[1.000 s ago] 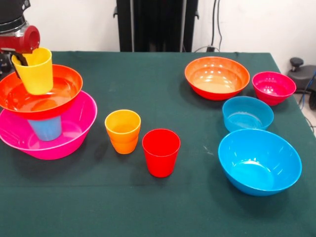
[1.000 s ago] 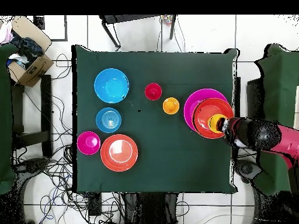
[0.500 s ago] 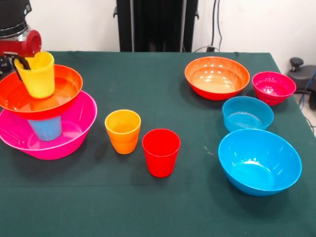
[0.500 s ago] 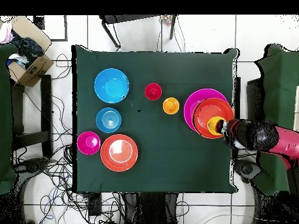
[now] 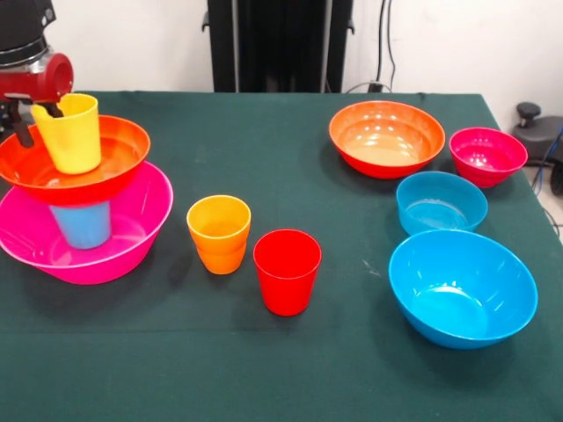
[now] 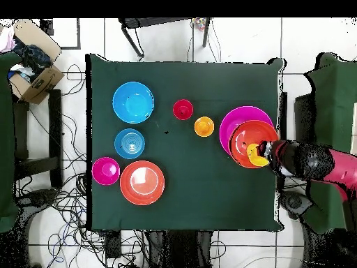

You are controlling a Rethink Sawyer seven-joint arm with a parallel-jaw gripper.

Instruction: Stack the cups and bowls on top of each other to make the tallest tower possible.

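Green cloth covers the table (image 5: 352,369); we see white tiled floor (image 6: 70,223), tangled cables and a cardboard box (image 6: 35,73) only from overhead. From the front, the gripper (image 5: 35,119) stands open at the yellow cup's (image 5: 70,136) rim, tilted inside the orange-red bowl (image 5: 114,158) atop the tower (image 5: 88,220). Loose cups stand beside it.

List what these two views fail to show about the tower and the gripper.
- Light blue cup: the front view shows it inside the pink bowl; its rim is covered by the orange-red bowl. The overhead view hides it entirely.
- Yellow cup: the overhead view shows only a sliver; the arm covers the rest.
- Gripper: whether it clamps the yellow cup is unclear in the overhead view.
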